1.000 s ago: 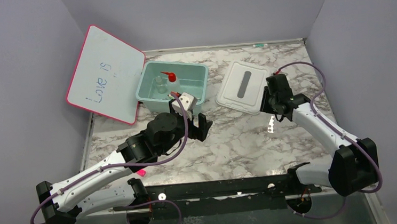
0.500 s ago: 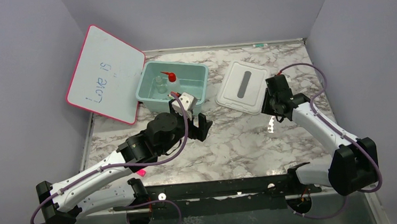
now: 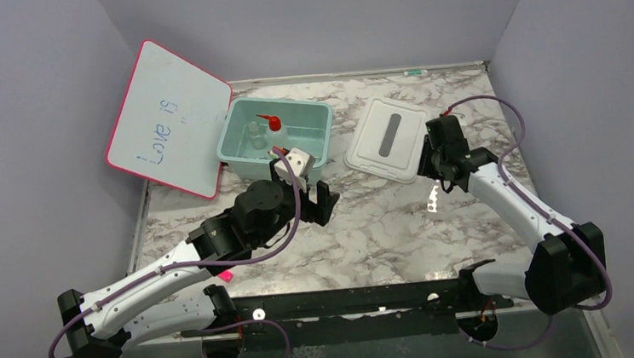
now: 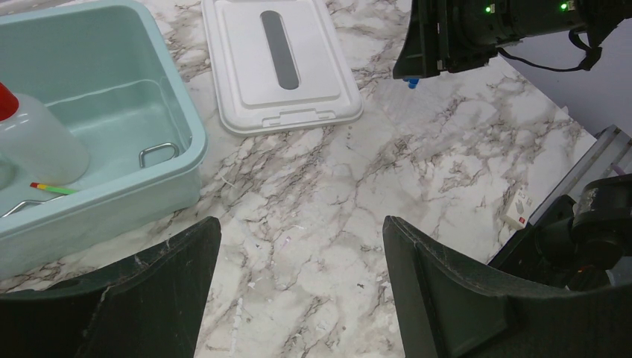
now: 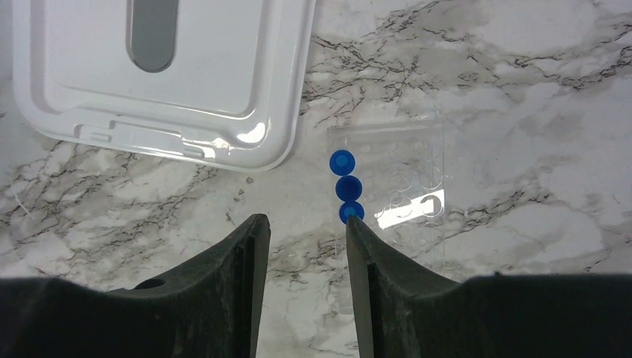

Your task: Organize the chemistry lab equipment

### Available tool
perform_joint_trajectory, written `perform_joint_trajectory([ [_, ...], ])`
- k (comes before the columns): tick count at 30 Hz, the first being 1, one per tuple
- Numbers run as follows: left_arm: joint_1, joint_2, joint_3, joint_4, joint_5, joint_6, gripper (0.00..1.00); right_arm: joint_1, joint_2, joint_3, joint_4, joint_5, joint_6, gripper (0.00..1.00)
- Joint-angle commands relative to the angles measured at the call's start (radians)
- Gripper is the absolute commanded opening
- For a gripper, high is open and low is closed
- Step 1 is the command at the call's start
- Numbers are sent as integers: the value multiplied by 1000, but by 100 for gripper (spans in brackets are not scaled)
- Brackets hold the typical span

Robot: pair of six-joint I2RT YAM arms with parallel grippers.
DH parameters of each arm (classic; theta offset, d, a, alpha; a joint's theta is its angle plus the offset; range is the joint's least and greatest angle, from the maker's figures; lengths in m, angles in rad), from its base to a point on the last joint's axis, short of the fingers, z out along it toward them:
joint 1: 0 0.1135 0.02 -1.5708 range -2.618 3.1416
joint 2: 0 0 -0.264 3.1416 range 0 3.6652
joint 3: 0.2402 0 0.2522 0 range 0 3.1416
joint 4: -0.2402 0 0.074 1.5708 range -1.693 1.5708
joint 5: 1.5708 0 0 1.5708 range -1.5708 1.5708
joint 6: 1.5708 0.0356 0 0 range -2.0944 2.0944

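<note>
The teal bin (image 3: 290,102) holds the clear squeeze bottle with the red nozzle (image 3: 274,128). In the left wrist view the bin (image 4: 182,97) also shows the bottle (image 4: 37,142), a metal tongs loop (image 4: 158,154) and a thin red-tipped tool (image 4: 51,188). A clear rack (image 5: 402,186) with three blue-capped vials (image 5: 347,186) lies on the marble; from above the rack (image 3: 435,200) sits below the right wrist. My right gripper (image 5: 306,221) is open above bare marble, its right fingertip beside the nearest cap. My left gripper (image 4: 299,224) hangs wide open and empty in front of the bin.
A white lid (image 3: 387,137) lies flat to the right of the bin, close to the right gripper (image 3: 434,159). A pink-edged whiteboard (image 3: 168,118) leans at the back left. A pink marker (image 3: 224,276) lies near the left arm's base.
The right jaws have widened a little and the right wrist has edged toward the back. The left arm has not moved.
</note>
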Motion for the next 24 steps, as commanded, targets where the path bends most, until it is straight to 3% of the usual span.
perform_joint_trajectory([
  [1, 0, 1, -1, 4, -27, -4, 83, -4, 34, 22, 32, 41, 2, 47],
  [24, 0, -4, -2, 4, -24, -7, 83, -4, 52, -3, -37, 0, 44, 47],
])
